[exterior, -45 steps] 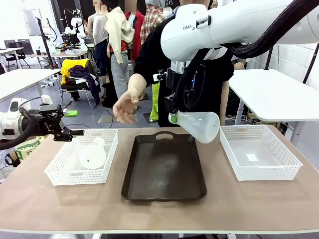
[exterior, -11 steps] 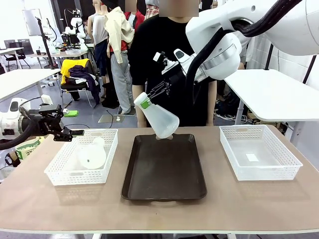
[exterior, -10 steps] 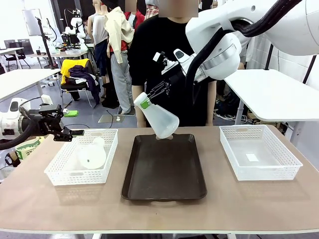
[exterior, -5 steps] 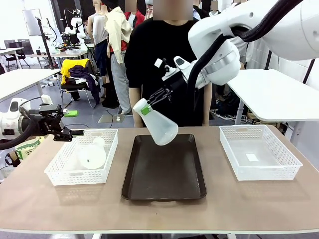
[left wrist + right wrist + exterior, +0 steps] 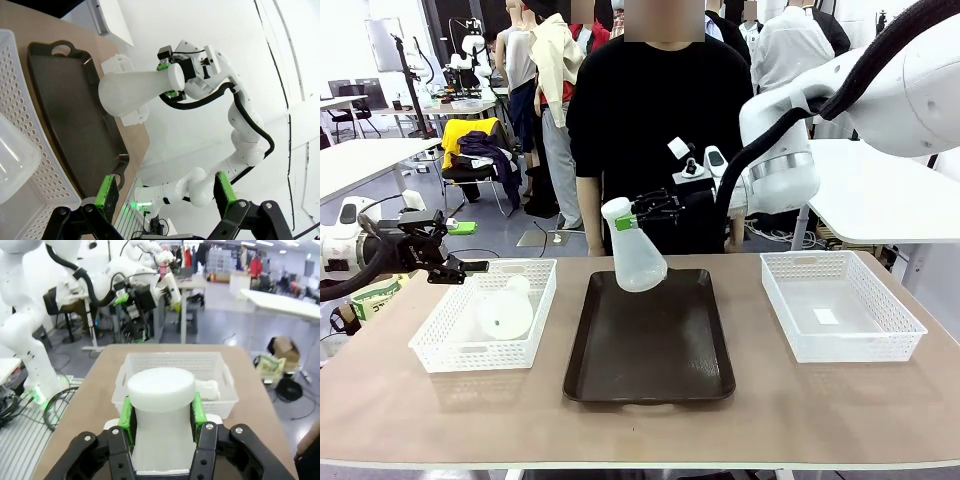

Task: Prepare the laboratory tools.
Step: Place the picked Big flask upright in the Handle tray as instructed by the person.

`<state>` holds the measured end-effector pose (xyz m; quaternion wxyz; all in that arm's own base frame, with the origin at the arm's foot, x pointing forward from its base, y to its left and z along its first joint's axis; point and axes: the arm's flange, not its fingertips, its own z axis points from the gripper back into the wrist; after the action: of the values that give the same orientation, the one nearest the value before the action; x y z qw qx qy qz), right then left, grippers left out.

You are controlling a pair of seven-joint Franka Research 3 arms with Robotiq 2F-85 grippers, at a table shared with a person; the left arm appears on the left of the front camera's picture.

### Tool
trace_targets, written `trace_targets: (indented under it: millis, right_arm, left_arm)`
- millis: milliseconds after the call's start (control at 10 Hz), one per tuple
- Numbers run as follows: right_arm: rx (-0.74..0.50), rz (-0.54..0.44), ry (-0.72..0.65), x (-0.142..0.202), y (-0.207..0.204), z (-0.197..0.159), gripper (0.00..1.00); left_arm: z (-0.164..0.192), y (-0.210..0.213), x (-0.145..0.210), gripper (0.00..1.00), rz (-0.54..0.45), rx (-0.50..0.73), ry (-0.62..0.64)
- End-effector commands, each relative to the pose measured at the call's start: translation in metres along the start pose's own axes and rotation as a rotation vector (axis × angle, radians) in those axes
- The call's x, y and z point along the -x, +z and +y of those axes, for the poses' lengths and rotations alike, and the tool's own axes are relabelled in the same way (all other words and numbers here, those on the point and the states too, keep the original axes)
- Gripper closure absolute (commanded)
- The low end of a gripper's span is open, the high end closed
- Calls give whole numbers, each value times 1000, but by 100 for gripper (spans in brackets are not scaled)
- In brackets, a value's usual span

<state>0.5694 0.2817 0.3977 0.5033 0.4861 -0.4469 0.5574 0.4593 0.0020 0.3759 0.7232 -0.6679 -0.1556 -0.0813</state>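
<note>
A translucent white flask [image 5: 640,264] hangs nearly upright, base down, just above the far end of the dark brown tray [image 5: 650,365]. My right gripper [image 5: 626,221] is shut on its neck; the green pads [image 5: 126,422] clamp the neck [image 5: 160,407] from both sides. The same flask [image 5: 131,90] and the right arm appear sideways in the left wrist view. A second flask [image 5: 504,312] lies on its side in the left white basket [image 5: 430,350]. My left gripper [image 5: 460,268] stands open, with nothing between its fingers, just left of that basket.
A white mesh basket [image 5: 840,345] with a small paper slip in it stands right of the tray. A person in a black shirt [image 5: 645,110] stands at the far edge behind the tray. Bare table runs along the front edge [image 5: 640,430].
My right arm has swung the flask from a slant to nearly upright and carried it across over the tray's far end. The left arm has not moved.
</note>
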Motion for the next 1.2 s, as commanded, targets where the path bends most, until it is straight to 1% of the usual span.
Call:
trace_targets:
  millis: [0, 200, 400, 600, 700, 1100]
  right_arm:
    - [97, -98, 4, 19, -1, 3, 100]
    - [83, -159, -21, 35, -5, -1, 100]
    - [105, -191, -66, 57, -8, -6, 100]
    - [129, -195, -100, 74, -9, -10, 100]
    - [121, -199, -116, 83, -8, -11, 100]
    - [98, -187, -133, 98, -4, -15, 100]
  left_arm:
    - [-1, 1, 0, 0, -5, -3, -3]
    - [-1, 1, 0, 0, -5, -3, -3]
    - [-1, 1, 0, 0, -5, -3, -3]
    - [-1, 1, 0, 0, -5, -3, -3]
    - [-1, 1, 0, 0, -5, -3, -3]
    - [-1, 1, 0, 0, -5, -3, -3]
